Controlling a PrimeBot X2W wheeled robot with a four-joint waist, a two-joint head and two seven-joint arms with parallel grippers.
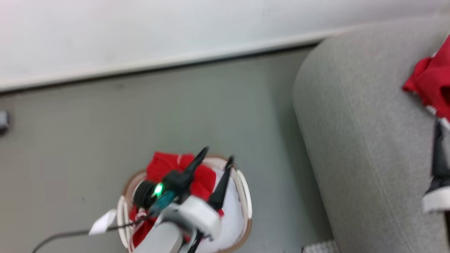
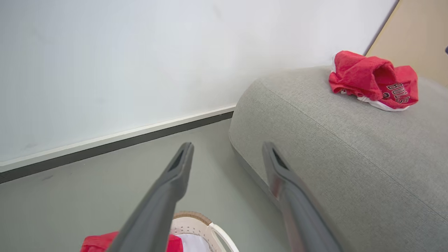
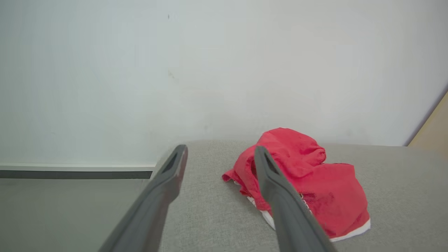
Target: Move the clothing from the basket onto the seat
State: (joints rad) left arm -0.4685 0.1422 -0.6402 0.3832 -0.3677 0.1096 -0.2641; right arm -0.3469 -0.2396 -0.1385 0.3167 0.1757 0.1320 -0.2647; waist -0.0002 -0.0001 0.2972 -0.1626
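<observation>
A white wall (image 2: 105, 52) is standing behind the floor (image 1: 140, 112). One piece of red clothing (image 3: 315, 185) is lying on the grey seat (image 3: 402, 182). In the white basket (image 1: 245, 196), more red clothing (image 1: 165, 167) is sitting. The left claw (image 1: 217, 156) is hanging over the basket, fingers apart, holding nothing. The right claw (image 3: 220, 149) is hovering over the seat, fingers apart too.

The head view looks steeply down on the basket (image 1: 245, 196) and floor (image 1: 105, 140), sofa (image 1: 369, 140) at its right edge; the left wrist view looks low past the basket rim toward the sofa's end; the right wrist view sits close over the sofa top; all share the sofa's red garment (image 3: 329, 189).
</observation>
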